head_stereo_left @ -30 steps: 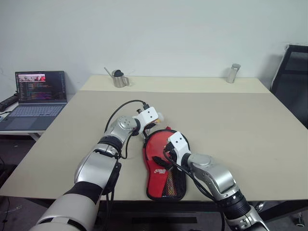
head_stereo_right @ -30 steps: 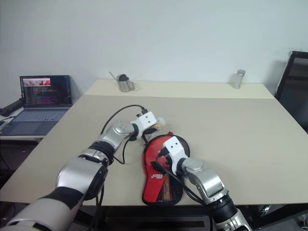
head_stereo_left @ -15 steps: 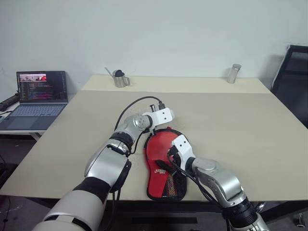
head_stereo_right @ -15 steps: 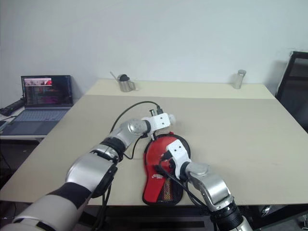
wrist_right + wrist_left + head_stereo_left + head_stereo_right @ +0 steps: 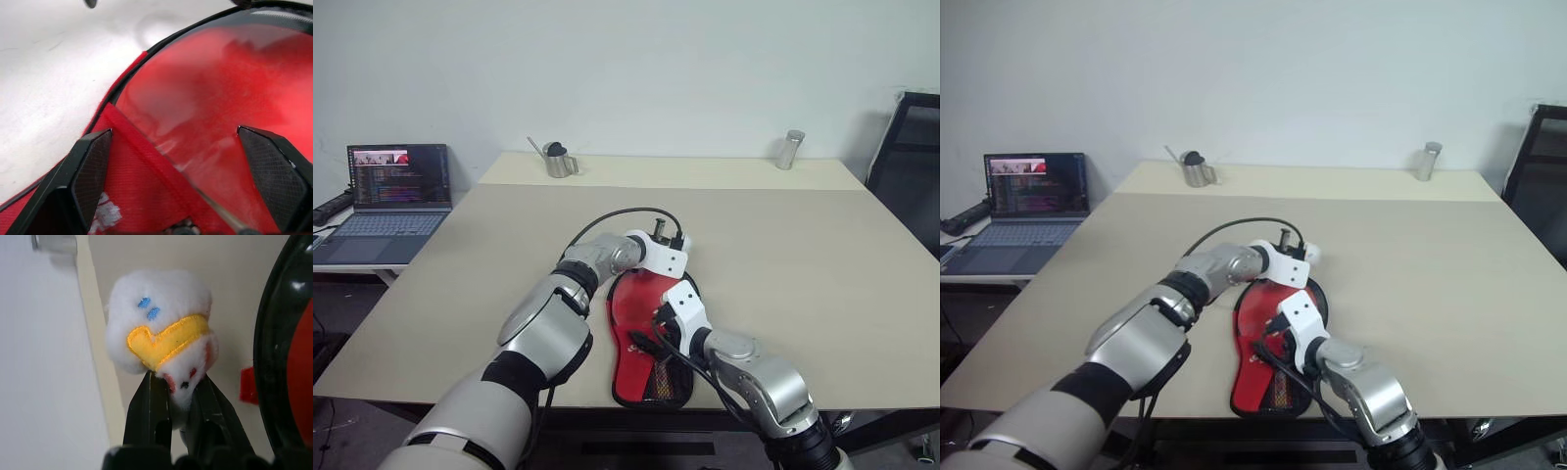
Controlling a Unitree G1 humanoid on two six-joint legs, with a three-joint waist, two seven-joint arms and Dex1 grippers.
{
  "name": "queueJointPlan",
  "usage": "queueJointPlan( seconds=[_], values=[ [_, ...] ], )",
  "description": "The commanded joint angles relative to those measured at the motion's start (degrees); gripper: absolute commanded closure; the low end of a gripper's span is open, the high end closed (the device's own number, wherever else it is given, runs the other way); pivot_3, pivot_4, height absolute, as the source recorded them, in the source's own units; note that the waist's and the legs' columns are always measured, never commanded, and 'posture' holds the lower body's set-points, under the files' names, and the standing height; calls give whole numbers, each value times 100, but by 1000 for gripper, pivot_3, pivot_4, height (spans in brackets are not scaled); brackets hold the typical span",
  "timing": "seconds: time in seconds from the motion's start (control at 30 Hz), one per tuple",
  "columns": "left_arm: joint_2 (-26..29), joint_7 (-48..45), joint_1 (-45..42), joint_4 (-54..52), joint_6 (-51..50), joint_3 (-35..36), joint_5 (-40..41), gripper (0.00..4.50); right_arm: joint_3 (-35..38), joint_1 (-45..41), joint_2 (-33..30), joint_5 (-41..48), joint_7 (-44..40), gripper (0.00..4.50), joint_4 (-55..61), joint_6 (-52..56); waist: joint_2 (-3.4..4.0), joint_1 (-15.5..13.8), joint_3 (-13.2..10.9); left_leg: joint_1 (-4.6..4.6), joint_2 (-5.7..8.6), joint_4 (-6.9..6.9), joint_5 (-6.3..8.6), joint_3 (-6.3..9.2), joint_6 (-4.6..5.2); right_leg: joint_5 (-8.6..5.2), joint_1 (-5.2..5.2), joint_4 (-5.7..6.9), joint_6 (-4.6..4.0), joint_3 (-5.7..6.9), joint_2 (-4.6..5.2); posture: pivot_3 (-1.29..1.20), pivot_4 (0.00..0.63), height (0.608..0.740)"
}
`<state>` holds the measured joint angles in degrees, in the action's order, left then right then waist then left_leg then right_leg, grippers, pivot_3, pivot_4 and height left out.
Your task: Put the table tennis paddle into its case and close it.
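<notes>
Low in the middle of the frame, right gripper (image 5: 186, 161) spread wide, black fingers (image 5: 90, 166) hovering over the red face of the table tennis paddle (image 5: 641, 318) case. Paddle case lying closed, black rim and mesh pocket showing near the table's (image 5: 822, 255) front edge, just right of centre. Just beyond, at the case's far round end, left gripper (image 5: 178, 391) pinched tight on a fluffy white plush charm (image 5: 161, 328) with a yellow stitched patch, beside the case's black edge. Further back, at the upper left of the tabletop, a small metal pitcher (image 5: 554, 160); upper right, a metal cup (image 5: 788, 149). Far left, off the table, an open laptop (image 5: 386, 196) with its screen lit.
</notes>
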<state>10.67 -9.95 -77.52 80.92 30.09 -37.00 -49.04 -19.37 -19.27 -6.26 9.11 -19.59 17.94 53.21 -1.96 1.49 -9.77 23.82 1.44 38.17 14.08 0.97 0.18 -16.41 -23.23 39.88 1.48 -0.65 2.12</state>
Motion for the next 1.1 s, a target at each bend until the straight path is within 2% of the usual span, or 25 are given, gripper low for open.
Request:
queueJointPlan(
  seconds=[0.03, 0.37, 0.53, 0.73, 0.83, 1.0, 1.1],
  values=[
    [-163, 540, -407, -143, 232, -275, -280, 4410, -161, 235, 8, 60, 34, 0, -135, 355, 0, -2, 0, 0, 0, 0, 0, 0, 0, 0, 0, 0, 0, 1, 0, 0, 150, 740],
    [-438, 1076, -506, -108, 379, -608, -602, 4410, -207, 304, 25, 70, 77, 0, -62, 402, -1, -5, 0, 1, 2, -1, 0, 0, 0, -2, 0, -2, 3, 2, 0, 0, 150, 740],
    [-534, 671, -275, -97, 636, -643, -568, 4410, -219, 326, 55, 57, 102, 0, -63, 390, -1, -5, 0, 1, 2, -1, 0, -1, 0, -2, 0, -2, 3, 5, 0, 0, 150, 740],
    [-637, -311, -75, -110, 950, -167, 45, 4410, -249, 314, 68, 43, 102, 0, -87, 377, -1, -1, 1, 0, 2, -1, 0, -2, 0, -2, 0, -1, 3, 7, 0, 0, 150, 740],
    [-644, -603, -52, -133, 1000, 4, 250, 3445, -258, 297, 60, 36, 94, 0, -108, 371, -2, 0, 2, 0, 2, -1, 0, -1, 0, -2, 0, -1, 3, 7, 0, 0, 150, 740],
    [-559, -842, -76, -153, 962, 174, 441, 1595, -253, 239, 56, 22, 83, 0, -203, 330, -3, 11, 3, -2, 2, 0, 0, -2, 0, -2, 1, 0, 3, 7, -1, 0, 150, 740],
    [-390, -860, -111, -178, 977, 276, 539, 1595, -259, 192, 48, 28, 60, 0, -259, 315, -2, 23, 4, -5, 2, 0, 0, -3, 1, -2, 2, 2, 3, 7, -2, 0, 150, 740]
  ],
)
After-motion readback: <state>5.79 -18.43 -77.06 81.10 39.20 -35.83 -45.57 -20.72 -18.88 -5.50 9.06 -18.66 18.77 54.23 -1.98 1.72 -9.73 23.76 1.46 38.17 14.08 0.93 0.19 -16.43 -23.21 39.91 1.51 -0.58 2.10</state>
